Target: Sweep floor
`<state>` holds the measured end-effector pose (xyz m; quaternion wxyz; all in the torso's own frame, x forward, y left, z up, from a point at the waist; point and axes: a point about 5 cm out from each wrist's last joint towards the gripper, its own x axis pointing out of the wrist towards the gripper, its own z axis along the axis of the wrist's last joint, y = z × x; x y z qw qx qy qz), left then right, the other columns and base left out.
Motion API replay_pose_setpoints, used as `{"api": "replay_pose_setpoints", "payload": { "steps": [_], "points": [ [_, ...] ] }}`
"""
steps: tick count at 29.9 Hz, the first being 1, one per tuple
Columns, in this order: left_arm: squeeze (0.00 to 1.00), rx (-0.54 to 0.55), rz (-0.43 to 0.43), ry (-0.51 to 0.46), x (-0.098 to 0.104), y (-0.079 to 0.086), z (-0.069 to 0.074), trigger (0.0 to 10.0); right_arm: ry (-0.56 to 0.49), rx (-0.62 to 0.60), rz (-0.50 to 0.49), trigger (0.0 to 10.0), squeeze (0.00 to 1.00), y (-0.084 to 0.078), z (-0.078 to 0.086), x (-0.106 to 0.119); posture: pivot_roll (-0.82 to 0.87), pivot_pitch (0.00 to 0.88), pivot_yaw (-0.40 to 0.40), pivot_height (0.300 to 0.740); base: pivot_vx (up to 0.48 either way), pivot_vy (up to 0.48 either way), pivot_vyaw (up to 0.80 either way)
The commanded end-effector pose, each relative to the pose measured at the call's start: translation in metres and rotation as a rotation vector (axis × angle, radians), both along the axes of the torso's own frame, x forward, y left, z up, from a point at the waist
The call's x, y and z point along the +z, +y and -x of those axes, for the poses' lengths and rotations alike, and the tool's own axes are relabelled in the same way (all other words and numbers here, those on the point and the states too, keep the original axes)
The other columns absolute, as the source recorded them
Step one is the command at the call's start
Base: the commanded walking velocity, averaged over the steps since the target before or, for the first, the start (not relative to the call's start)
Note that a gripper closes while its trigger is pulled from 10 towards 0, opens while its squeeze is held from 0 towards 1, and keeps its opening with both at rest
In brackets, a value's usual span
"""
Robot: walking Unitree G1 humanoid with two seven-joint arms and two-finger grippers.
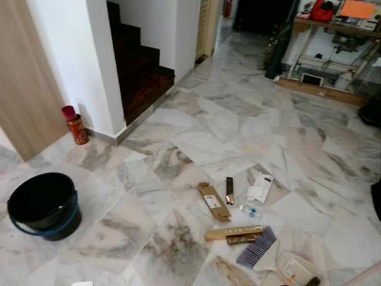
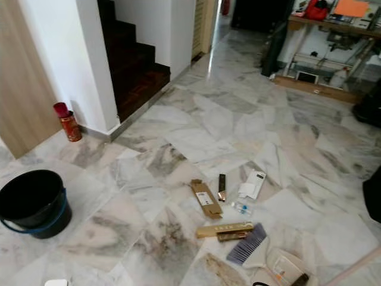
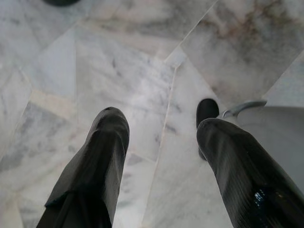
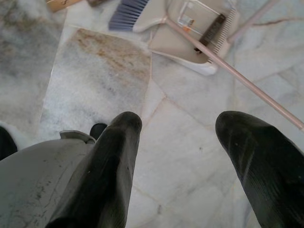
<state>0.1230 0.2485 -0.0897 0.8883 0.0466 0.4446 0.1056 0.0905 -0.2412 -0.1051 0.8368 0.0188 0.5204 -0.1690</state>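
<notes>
Litter (image 1: 233, 208) ahead; open floor (image 1: 238, 125) beyond

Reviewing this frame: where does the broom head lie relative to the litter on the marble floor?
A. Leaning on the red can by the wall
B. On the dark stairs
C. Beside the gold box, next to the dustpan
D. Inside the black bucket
C: the broom head lies on the floor right by the gold box, with the dustpan next to it, far from the black bucket.
</notes>
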Motion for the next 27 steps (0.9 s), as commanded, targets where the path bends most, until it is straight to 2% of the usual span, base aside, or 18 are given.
{"api": "replay_pose_setpoints", "payload": {
  "steps": [1,6,13,22,27],
  "points": [
    [0.00,0.014,0.005,-0.003,0.000,0.000,-0.002,10.0,-0.003,-0.023,-0.002,10.0,0.00,-0.001,0.000,0.000,0.07,0.000,-0.062,0.740,0.000,0.000,0.00],
    [0.00,-0.055,-0.019,0.034,0.000,0.001,-0.002,10.0,-0.009,-0.014,-0.014,10.0,0.00,0.004,-0.002,0.000,0.07,0.000,-0.062,0.740,0.000,0.000,0.00],
    [0.00,-0.044,-0.009,0.050,-0.001,0.004,0.002,10.0,-0.064,-0.013,-0.023,10.0,0.00,0.009,-0.017,0.003,0.06,0.000,-0.047,0.740,0.000,0.000,0.00],
    [0.00,-0.033,-0.006,0.061,0.000,0.011,0.005,10.0,-0.067,-0.016,-0.031,10.0,0.00,0.017,-0.018,0.001,0.06,0.000,-0.029,0.740,0.000,0.000,0.00],
    [0.00,-0.038,-0.001,0.066,-0.001,0.007,0.004,10.0,-0.070,-0.019,-0.041,10.0,0.00,0.020,-0.018,0.001,0.05,0.000,-0.028,0.740,0.000,0.000,0.00]
  ]
}}
